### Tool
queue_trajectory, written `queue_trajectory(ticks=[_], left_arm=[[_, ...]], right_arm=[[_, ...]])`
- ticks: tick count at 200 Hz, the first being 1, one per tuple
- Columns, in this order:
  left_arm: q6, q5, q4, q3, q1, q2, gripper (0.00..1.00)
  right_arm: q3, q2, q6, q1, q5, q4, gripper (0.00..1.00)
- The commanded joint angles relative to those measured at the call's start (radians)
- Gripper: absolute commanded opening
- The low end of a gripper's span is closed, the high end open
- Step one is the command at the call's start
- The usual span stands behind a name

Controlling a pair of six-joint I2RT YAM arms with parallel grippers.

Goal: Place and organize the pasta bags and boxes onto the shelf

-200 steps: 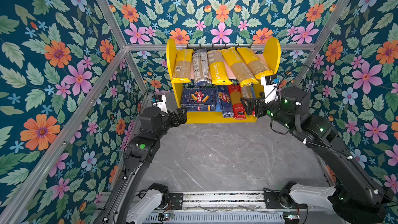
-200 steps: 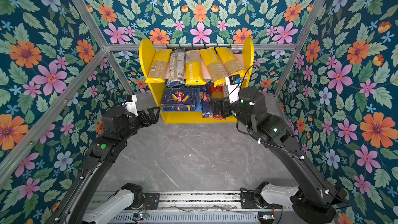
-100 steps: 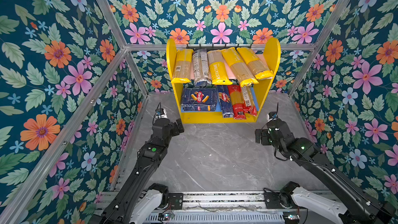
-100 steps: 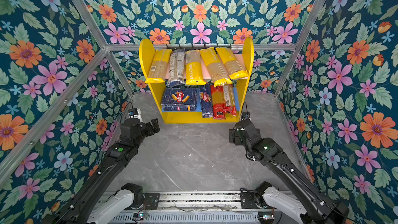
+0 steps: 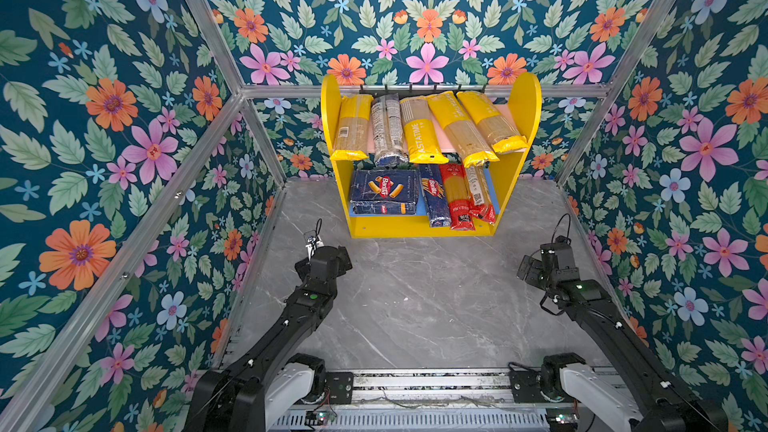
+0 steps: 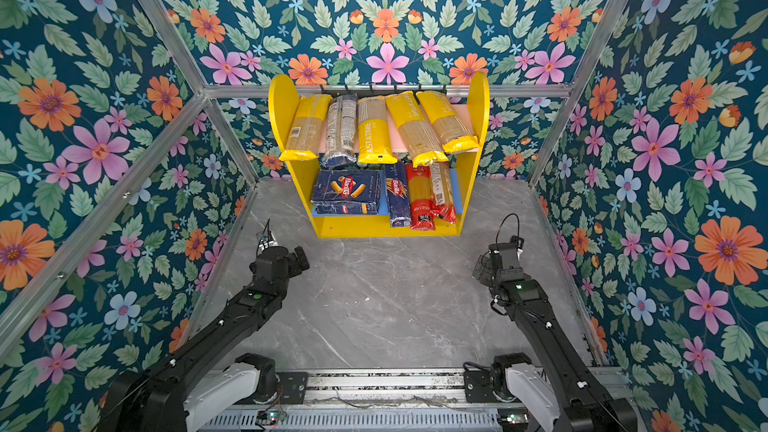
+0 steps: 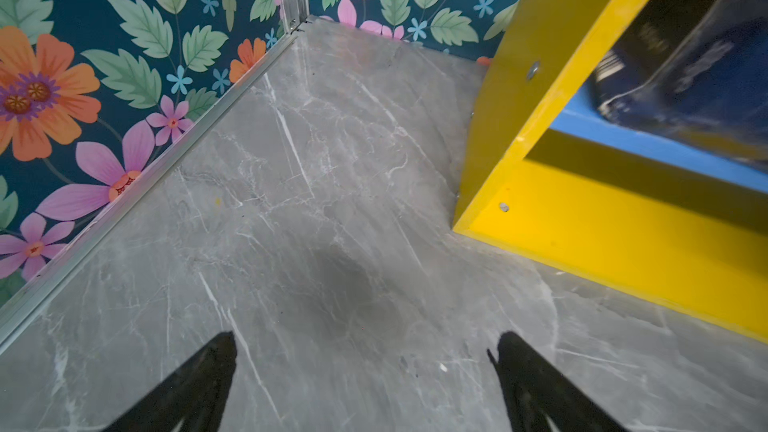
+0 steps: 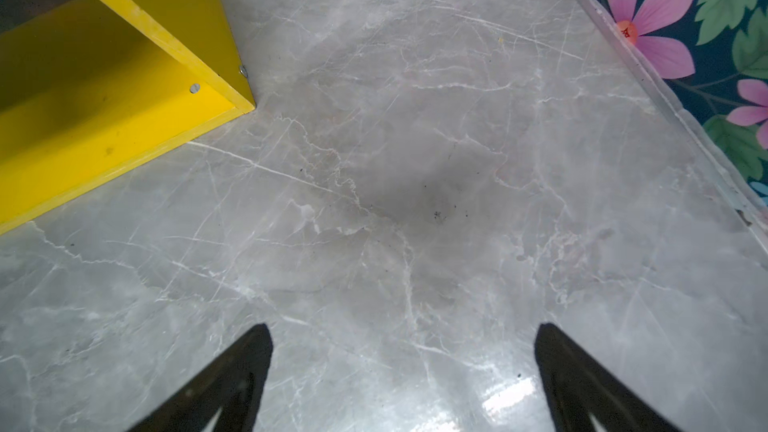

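Floral walls (image 5: pixel 124 118) ring the grey counter (image 5: pixel 415 305). Boxes (image 5: pixel 382 191) and bags (image 5: pixel 419 130) all lie on the shelf (image 5: pixel 530 101), bags overhanging. Left end effector (image 7: pixel 366 336) and right end effector (image 8: pixel 405 328) gape empty; seemingly done, park arms clear of overhangs.

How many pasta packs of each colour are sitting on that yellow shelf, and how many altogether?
Yellow plastic spaghetti bags with clear windows: 4
Dark navy plastic spaghetti bag with a white label: 1
Dark blue cardboard Barilla boxes: 2
Red-and-clear plastic spaghetti bags: 2
Total: 9
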Motion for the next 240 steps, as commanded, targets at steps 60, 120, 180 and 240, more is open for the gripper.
queue_trajectory(ticks=[60,120,180,240], left_arm=[[0.304,-0.117,0.480,-0.010,0.003,0.206,0.99],[0.462,-0.023,0.777,-0.030,0.067,0.392,0.99],[0.333,0.112,0.912,-0.099,0.245,0.437,0.99],[0.339,0.177,1.032,-0.121,0.258,0.531,0.99]], right_arm=[[-0.095,0.091,-0.145,-0.018,0.039,0.399,0.99],[-0.226,0.139,-0.154,-0.123,-0.043,0.741,0.99],[-0.209,0.328,-0.212,-0.157,-0.060,0.937,0.99],[-0.210,0.447,-0.297,-0.172,-0.127,1.106,0.99]])
